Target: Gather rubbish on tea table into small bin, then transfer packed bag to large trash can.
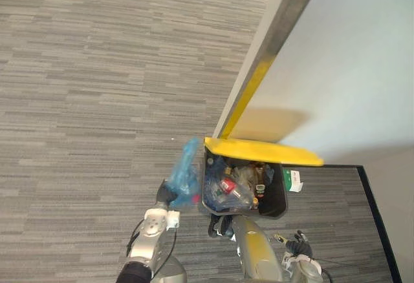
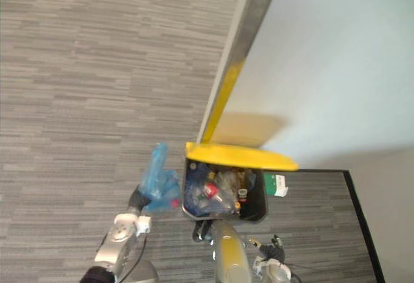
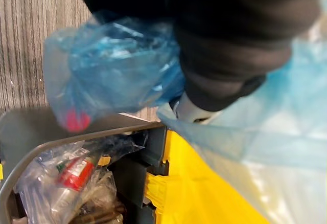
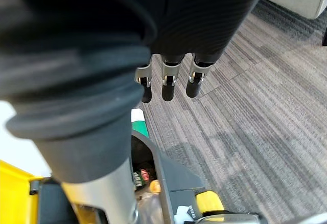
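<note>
A large trash can (image 1: 278, 196), dark grey with its yellow lid (image 1: 259, 150) raised, stands on grey carpet (image 1: 84, 89) against a pale wall (image 1: 349, 57). Bottles and wrappers (image 1: 229, 189) fill the can.

The robot's left hand (image 1: 167, 196) is raised just beside the can's left rim. It holds a blue plastic bag (image 1: 185, 173), with the plastic bunched round its closed fingers. The bag is long and narrow. Its long axis runs from the hand away from the robot toward the wall, leaning slightly right. The thin, twisted end points away from the robot, and the fuller end sits by the hand. In the left wrist view that fuller end bulges right at the can's grey rim, and something red (image 3: 76, 120) shows through the plastic. The bag is outside the can, clear of the floor.

The right hand (image 4: 168, 78) hangs over the carpet near the can's other side, its fingers loose and holding nothing.
</note>
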{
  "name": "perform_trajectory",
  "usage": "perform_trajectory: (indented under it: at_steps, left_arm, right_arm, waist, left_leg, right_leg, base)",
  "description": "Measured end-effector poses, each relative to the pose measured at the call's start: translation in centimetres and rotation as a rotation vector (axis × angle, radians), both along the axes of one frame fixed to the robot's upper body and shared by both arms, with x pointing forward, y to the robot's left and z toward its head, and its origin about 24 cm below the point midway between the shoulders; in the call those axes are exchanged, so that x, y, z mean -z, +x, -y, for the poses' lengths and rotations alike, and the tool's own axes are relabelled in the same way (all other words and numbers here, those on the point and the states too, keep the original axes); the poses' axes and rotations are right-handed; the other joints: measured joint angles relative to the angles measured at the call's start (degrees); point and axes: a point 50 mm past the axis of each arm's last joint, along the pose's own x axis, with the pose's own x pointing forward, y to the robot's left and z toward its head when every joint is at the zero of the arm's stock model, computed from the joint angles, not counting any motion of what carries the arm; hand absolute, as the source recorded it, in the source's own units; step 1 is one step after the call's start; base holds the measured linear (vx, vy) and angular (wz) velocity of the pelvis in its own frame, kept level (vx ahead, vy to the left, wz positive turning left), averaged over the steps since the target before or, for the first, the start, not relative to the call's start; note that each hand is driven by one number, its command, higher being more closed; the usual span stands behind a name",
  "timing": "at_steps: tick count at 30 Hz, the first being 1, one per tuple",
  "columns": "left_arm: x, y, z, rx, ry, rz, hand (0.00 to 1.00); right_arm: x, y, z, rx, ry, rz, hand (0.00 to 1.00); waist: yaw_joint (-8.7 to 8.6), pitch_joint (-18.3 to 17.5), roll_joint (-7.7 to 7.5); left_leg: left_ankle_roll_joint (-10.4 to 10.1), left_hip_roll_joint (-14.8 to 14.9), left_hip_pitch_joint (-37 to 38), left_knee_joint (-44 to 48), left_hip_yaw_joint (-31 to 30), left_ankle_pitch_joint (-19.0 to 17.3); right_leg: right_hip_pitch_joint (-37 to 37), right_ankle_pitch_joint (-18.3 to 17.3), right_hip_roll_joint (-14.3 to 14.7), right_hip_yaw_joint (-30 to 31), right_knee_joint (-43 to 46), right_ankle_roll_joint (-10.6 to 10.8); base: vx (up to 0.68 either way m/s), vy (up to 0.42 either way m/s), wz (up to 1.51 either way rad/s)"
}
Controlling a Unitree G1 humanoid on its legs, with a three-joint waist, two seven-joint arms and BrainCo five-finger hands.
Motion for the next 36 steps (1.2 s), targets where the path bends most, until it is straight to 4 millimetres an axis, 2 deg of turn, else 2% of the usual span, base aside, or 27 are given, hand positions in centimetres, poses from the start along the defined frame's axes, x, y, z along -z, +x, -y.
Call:
perform_trajectory:
  at_steps: [3,5,6,8,10,11,12,14,15,17,19,20,21,22,23,24,25,26,28,31,36]
  left_arm:
    - [0.4,-0.6,-1.0,-0.013,0.022,-0.019,1.00]
    - [0.0,-0.4,-1.2,-0.013,0.014,-0.005,1.00]
    - [-0.1,-0.3,-1.3,-0.008,0.020,0.002,1.00]
    - [-0.2,-0.2,-1.3,-0.004,0.021,0.006,1.00]
    - [-0.6,0.2,-1.2,0.007,0.017,0.031,1.00]
    - [-1.0,0.5,-1.1,0.011,0.016,0.050,1.00]
    - [-1.1,0.7,-1.1,0.012,0.016,0.059,1.00]
    - [-2.3,1.6,-0.8,0.021,0.006,0.113,1.00]
    - [-2.7,1.9,-0.8,0.023,0.000,0.129,1.00]
    - [-4.6,3.2,-0.5,0.035,-0.015,0.222,1.00]
    - [-5.9,3.7,-0.3,0.052,-0.021,0.280,1.00]
    - [-6.5,4.0,-0.3,0.058,-0.028,0.308,1.00]
    - [-6.8,4.1,-0.1,0.063,-0.034,0.323,1.00]
    - [-7.8,4.8,0.1,0.069,-0.038,0.369,1.00]
    - [-8.5,5.1,-0.1,0.074,-0.028,0.398,1.00]
    - [-8.7,5.2,-0.2,0.064,-0.032,0.410,1.00]
    - [-9.2,5.4,-0.2,0.047,-0.050,0.431,1.00]
    - [-9.1,5.4,-0.1,0.051,-0.052,0.428,1.00]
    - [-8.8,5.1,0.4,0.069,-0.056,0.416,1.00]
    - [-9.3,5.1,1.2,0.099,-0.073,0.437,1.00]
    - [-10.1,5.1,1.3,0.114,-0.082,0.470,1.00]
  right_arm:
    - [0.1,0.3,-1.1,0.019,0.067,0.031,0.00]
    - [-0.5,2.0,-1.7,-0.039,0.086,0.082,0.00]
    - [-1.1,3.7,-2.6,-0.096,0.093,0.124,0.00]
    - [-1.7,5.2,-3.8,-0.169,0.100,0.162,0.00]
    - [-3.1,7.8,-5.2,-0.259,0.102,0.232,0.00]
    - [-4.5,9.6,-5.8,-0.293,0.094,0.300,0.00]
    - [-5.2,10.4,-6.0,-0.308,0.087,0.333,0.00]
    - [-9.6,15.0,-6.3,-0.368,0.032,0.520,0.00]
    - [-10.7,16.0,-6.2,-0.374,0.017,0.561,0.00]
    - [-15.1,19.4,-5.0,-0.373,-0.046,0.707,0.00]
    - [-17.7,21.0,-3.7,-0.367,-0.104,0.769,0.00]
    - [-19.4,21.8,-2.8,-0.361,-0.143,0.806,0.00]
    - [-20.4,22.3,-2.3,-0.360,-0.165,0.830,0.00]
    - [-23.0,23.3,-0.9,-0.346,-0.229,0.880,0.00]
    - [-24.2,23.6,0.3,-0.326,-0.271,0.894,0.00]
    - [-25.3,23.9,0.6,-0.321,-0.289,0.914,0.00]
    - [-27.5,24.7,0.9,-0.314,-0.310,0.965,0.00]
    - [-28.9,25.0,1.0,-0.309,-0.327,0.995,0.00]
    - [-29.9,25.1,1.7,-0.295,-0.358,1.008,0.00]
    - [-30.7,25.4,2.7,-0.304,-0.415,0.981,0.00]
    - [-31.6,25.9,3.2,-0.330,-0.465,0.933,0.00]
  waist:
    - [0.18,-1.45,-0.54]
    - [0.52,-1.65,-0.60]
    - [1.13,-1.33,-0.99]
    - [1.50,-1.58,-1.36]
    - [2.52,-1.53,-1.49]
    - [2.73,-1.18,-1.47]
    - [2.86,-1.07,-1.56]
    - [3.04,1.04,-1.83]
    - [3.04,1.49,-1.91]
    - [3.28,4.39,-3.00]
    - [3.35,5.93,-3.34]
    - [3.34,6.07,-3.53]
    - [3.56,6.27,-3.14]
    - [4.47,8.08,-1.97]
    - [2.64,9.85,-4.14]
    - [2.79,10.88,-3.90]
    - [3.49,11.40,-3.21]
    - [3.99,11.47,-3.22]
    - [3.51,11.60,-3.29]
    - [3.53,11.64,-3.21]
    - [3.09,11.69,-3.04]
  left_leg:
    - [0.12,0.42,-1.29,-4.97,0.51,-1.02]
    - [-0.80,1.22,-2.99,-6.81,0.63,-4.11]
    - [-1.56,1.35,-3.85,-6.31,0.48,-4.36]
    - [-1.56,1.18,-4.89,-6.16,-0.08,-4.35]
    - [-1.56,1.06,-6.59,-5.96,-0.77,-4.35]
    - [-1.54,0.94,-7.76,-6.04,-1.78,-4.34]
    - [-1.53,0.97,-8.21,-6.09,-1.92,-4.33]
    - [-0.73,1.09,-9.47,-5.93,-4.07,-3.88]
    - [-0.66,1.23,-9.92,-5.78,-4.56,-3.84]
    - [-0.81,1.34,-11.18,-5.82,-5.81,-3.82]
    - [-1.13,1.32,-13.04,-5.63,-7.33,-3.66]
    - [-1.00,1.19,-15.47,-4.50,-8.24,-3.74]
    - [-0.04,1.44,-17.06,-3.95,-8.83,-4.02]
    - [-0.53,2.77,-18.71,-3.18,-9.73,-3.57]
    - [-3.04,0.10,-19.62,-1.66,-10.80,-2.01]
    - [-4.05,0.55,-20.06,-0.48,-11.15,-1.69]
    - [-4.55,-0.72,-23.15,3.88,-9.34,-1.60]
    - [-3.52,-2.37,-23.93,4.75,-9.09,-1.66]
    - [-5.34,-2.93,-23.63,3.56,-8.65,-0.84]
    - [-6.21,-3.76,-23.39,3.49,-7.91,-0.38]
    - [-6.75,-4.04,-22.75,3.34,-8.00,-0.03]
  right_leg:
    - [-1.48,0.97,0.12,-1.70,-2.54,0.88]
    - [-3.83,1.46,0.30,-2.46,-2.68,1.67]
    - [-4.27,2.20,0.61,-2.27,-3.00,2.56]
    - [-5.03,2.80,0.77,-2.03,-3.42,2.28]
    - [-6.64,3.01,0.91,-1.89,-3.35,2.34]
    - [-7.45,3.02,0.95,-2.25,-3.50,2.40]
    - [-7.82,3.02,1.01,-2.36,-3.54,2.40]
    - [-7.87,3.15,1.74,-3.24,-5.09,2.61]
    - [-7.87,3.20,1.94,-3.48,-5.46,2.69]
    - [-7.90,3.71,2.04,-3.90,-6.53,2.95]
    - [-8.14,4.43,2.15,-4.72,-8.38,3.18]
    - [-9.12,4.55,2.37,-5.23,-9.88,3.86]
    - [-9.72,3.43,2.38,-6.16,-9.68,6.40]
    - [-15.06,3.36,0.87,-1.56,5.24,0.28]
    - [-13.87,0.54,-0.53,9.92,10.38,-0.06]
    - [-14.08,0.53,-0.10,9.42,10.16,-0.44]
    - [-14.06,2.73,-0.41,7.28,6.35,1.68]
    - [-13.87,5.18,-0.44,6.06,4.38,1.23]
    - [-13.81,6.04,-1.15,6.11,4.23,0.19]
    - [-13.27,7.35,-1.67,6.84,3.14,-0.18]
    - [-10.21,10.01,-1.54,6.54,-1.42,0.00]
  base:
    - [-0.15,-0.073,0.26]
    - [-0.16,-0.076,0.06]
    - [-0.17,-0.079,-0.07]
    - [-0.16,-0.084,-0.05]
    - [-0.11,-0.094,0.00]
    - [-0.08,-0.098,0.08]
    - [-0.10,-0.121,0.12]
    - [-0.08,-0.088,0.07]
    - [-0.12,-0.089,0.10]
    - [-0.15,-0.102,0.22]
    - [-0.14,-0.092,0.24]
    - [-0.14,-0.088,0.13]
    - [-0.12,-0.090,-0.05]
    - [-0.05,-0.096,0.52]
    - [-0.03,-0.080,0.59]
    - [-0.01,-0.049,0.37]
    - [-0.06,0.029,-0.42]
    - [-0.06,0.034,-0.47]
    - [-0.03,0.049,-0.01]
    - [-0.01,0.087,-0.01]
    - [-0.03,0.084,0.03]
